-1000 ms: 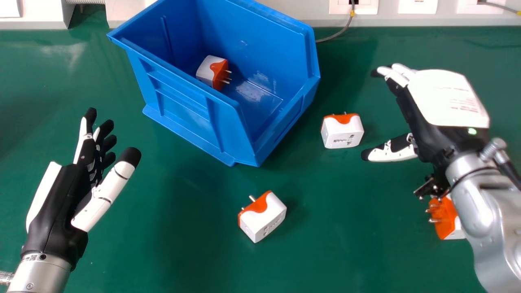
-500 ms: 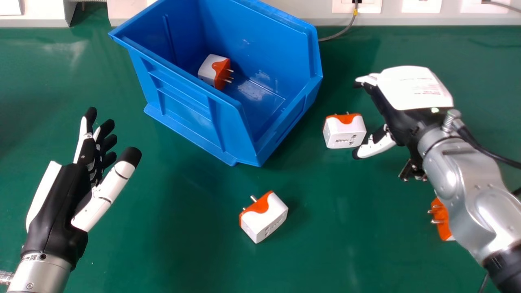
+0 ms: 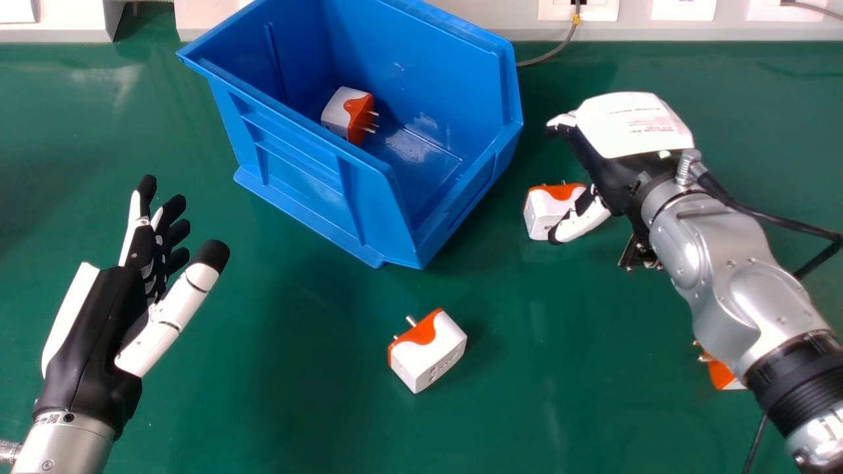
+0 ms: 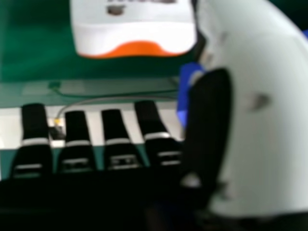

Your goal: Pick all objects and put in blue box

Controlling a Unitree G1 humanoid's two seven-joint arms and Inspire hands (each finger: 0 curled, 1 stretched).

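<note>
Head view: adapter (image 3: pixel 347 115) inside blue box (image 3: pixel 299 174), upper centre; right hand (image 3: pixel 625 128), upper right, open, empty, near second adapter (image 3: pixel 543 209); left hand (image 3: pixel 99 322), lower left, likewise

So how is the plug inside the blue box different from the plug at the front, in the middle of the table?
The boxed plug is inside the blue box, but the front plug lies on the green table. The boxed plug's prongs point to the robot's right, while the front plug's prongs point away from the robot and to its left. Both are white and orange with metal prongs.
</note>
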